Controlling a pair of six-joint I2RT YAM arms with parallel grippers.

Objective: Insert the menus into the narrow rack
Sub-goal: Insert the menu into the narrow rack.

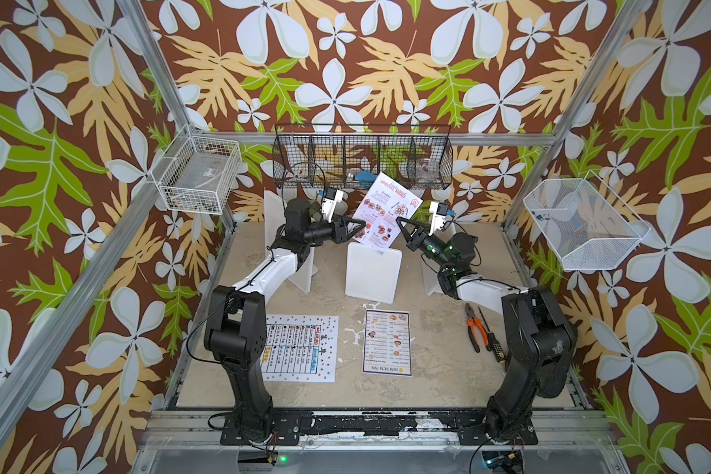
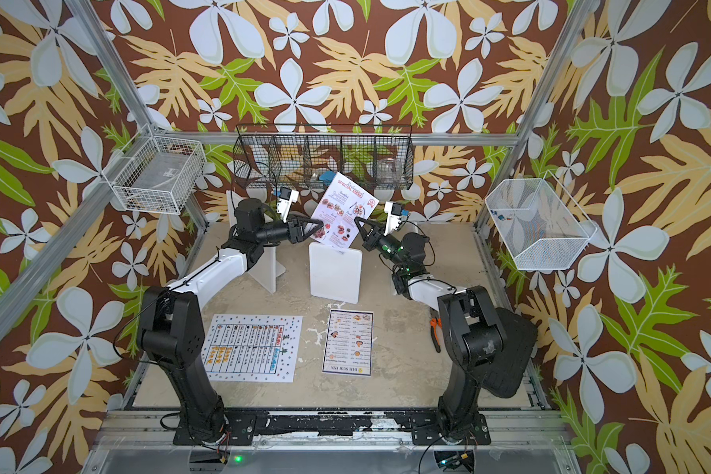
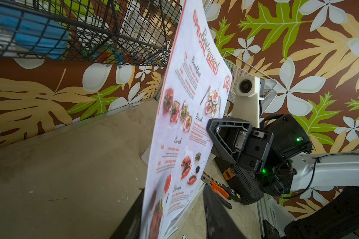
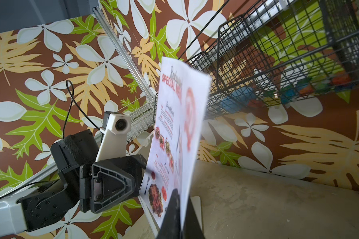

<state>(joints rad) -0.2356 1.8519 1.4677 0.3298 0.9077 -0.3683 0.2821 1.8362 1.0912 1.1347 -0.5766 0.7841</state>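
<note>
The pinkish "SPECIAL MENU" sheet (image 1: 386, 209) (image 2: 343, 209) stands tilted in the air, its lower edge at the top of the narrow white rack (image 1: 372, 275) (image 2: 335, 273). My right gripper (image 1: 399, 221) (image 4: 181, 196) is shut on the sheet's right edge. My left gripper (image 1: 362, 225) (image 3: 172, 198) straddles the sheet's left edge with its jaws open, one finger (image 3: 214, 207) clearly off the paper. The "DIM SUM INN" menu (image 1: 387, 342) and the large white dotted menu (image 1: 300, 349) lie flat on the floor near the front.
White upright panels stand left (image 1: 302, 271) and right (image 1: 432, 279) of the rack. Orange pliers and a screwdriver (image 1: 479, 328) lie by the right arm. A black wire basket (image 1: 362, 158) hangs on the back wall, with white baskets on the left (image 1: 198, 174) and right (image 1: 583, 223) walls.
</note>
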